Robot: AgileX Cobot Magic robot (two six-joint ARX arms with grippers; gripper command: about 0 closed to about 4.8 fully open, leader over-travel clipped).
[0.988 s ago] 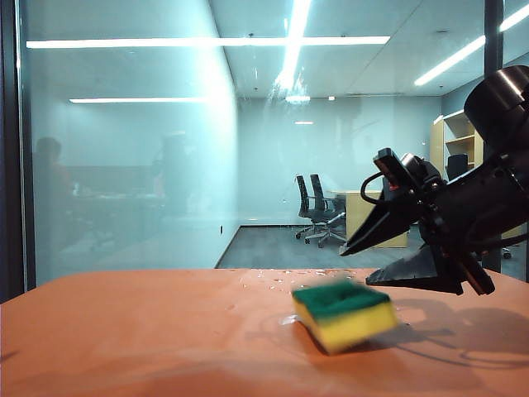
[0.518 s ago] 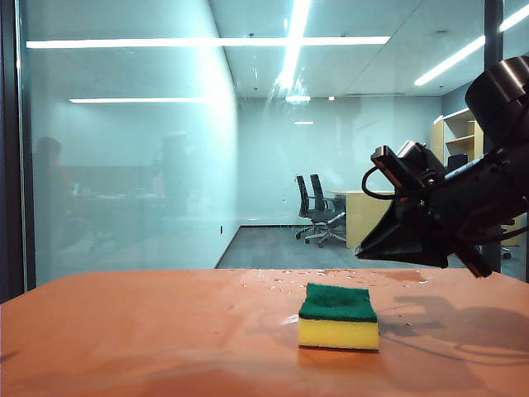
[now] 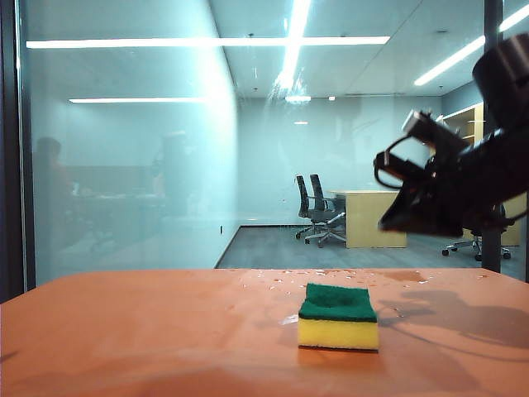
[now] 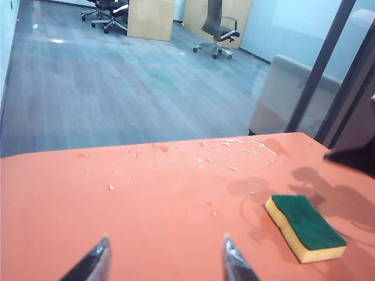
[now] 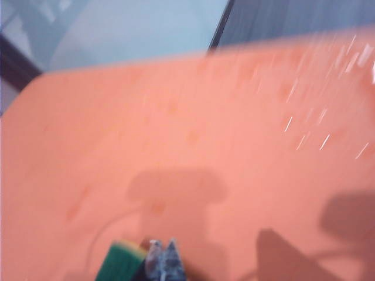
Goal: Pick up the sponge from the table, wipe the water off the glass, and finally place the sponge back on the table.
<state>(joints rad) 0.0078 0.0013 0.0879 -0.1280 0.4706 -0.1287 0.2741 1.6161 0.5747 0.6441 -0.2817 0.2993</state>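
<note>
The sponge (image 3: 339,318), yellow with a green top, lies flat on the orange table (image 3: 124,331), right of centre. It also shows in the left wrist view as the sponge (image 4: 307,225) and, blurred, beside the right fingers as the sponge (image 5: 120,263). My right gripper (image 3: 387,222) hangs shut and empty in the air above and to the right of it; the right gripper (image 5: 163,244) has its tips pressed together. My left gripper (image 4: 166,239) is open above bare table. The glass (image 3: 132,165) stands behind the table. Water droplets (image 4: 246,146) glint along the table's far edge.
Dark frame bars (image 3: 8,149) stand at the glass's left and right sides. Behind the pane are office chairs (image 3: 318,211) and a light-wood desk (image 3: 372,217). The right arm's shadow (image 3: 463,318) falls on the table right of the sponge.
The sponge, tilted and blurred a second ago, now rests flat on the table. My right gripper has shut and lifted up and to the right, away from it.
</note>
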